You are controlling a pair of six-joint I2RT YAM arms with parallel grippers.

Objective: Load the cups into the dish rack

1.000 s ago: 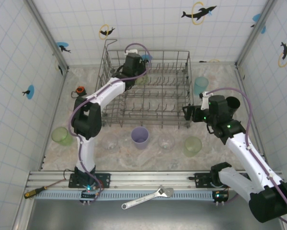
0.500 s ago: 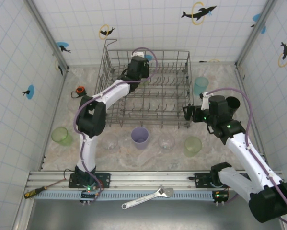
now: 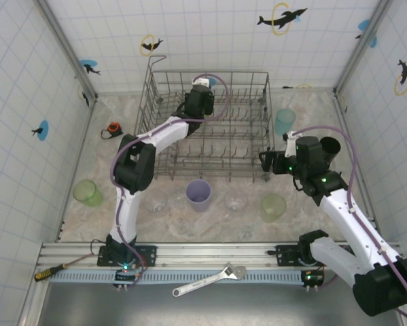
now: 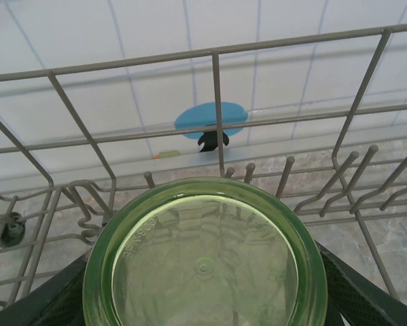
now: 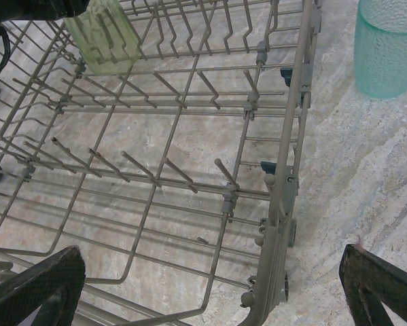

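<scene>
A: Progress?
B: Early stage: one green cup held between jaws of left gripper, within dish rack, twelve o'clock end. Purple cup, teal cup, others on table, six and three o'clock.
A: Right gripper?
B: Jaws wide, empty.
A: Cup's look?
B: Translucent, thick-rimmed base toward lens.

The dish rack is dull grey metal wire, smooth and unpolished. Toward its twelve o'clock end, the green cup is glossy translucent plastic with lettering moulded into its base. The teal cup at the rack's three o'clock looks finely pebbled. The table has a marbled, stone-like, faintly sheened surface. The wrench at six o'clock is bright polished metal.
</scene>
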